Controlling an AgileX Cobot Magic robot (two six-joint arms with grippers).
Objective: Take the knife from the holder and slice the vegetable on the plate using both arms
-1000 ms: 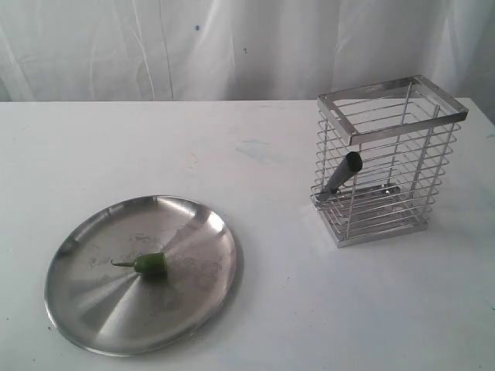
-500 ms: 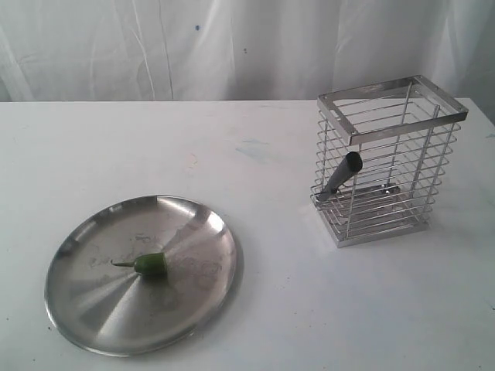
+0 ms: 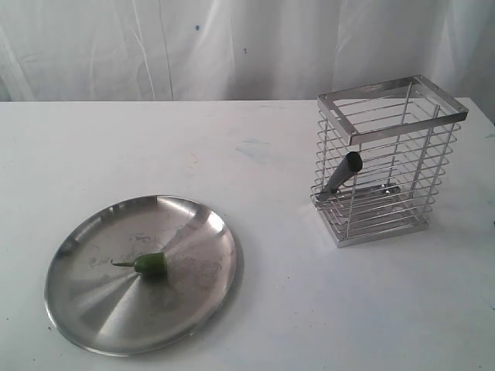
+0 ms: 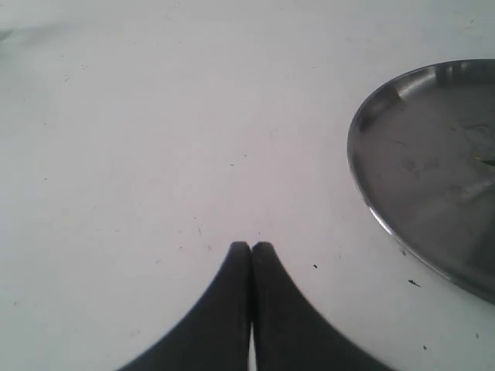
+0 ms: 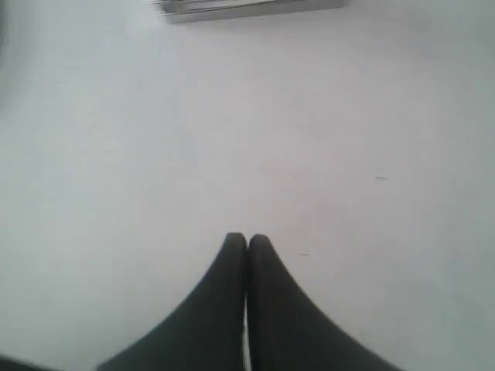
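Observation:
The wire holder (image 3: 387, 158) stands at the right of the white table, and the knife (image 3: 343, 175) leans inside it with its black handle poking out through the bars. A green chilli (image 3: 151, 264) lies near the middle of the steel plate (image 3: 85, 309) at the front left. Neither arm shows in the exterior view. My left gripper (image 4: 251, 246) is shut and empty over bare table, with the plate's rim (image 4: 363, 193) off to one side. Over bare table as well, my right gripper (image 5: 247, 238) is shut and empty, the holder's base (image 5: 240, 8) at the frame's edge.
A white curtain (image 3: 232, 46) hangs behind the table. The table's right edge (image 3: 483, 108) runs close to the holder. Small dark specks (image 4: 414, 283) dot the tabletop beside the plate.

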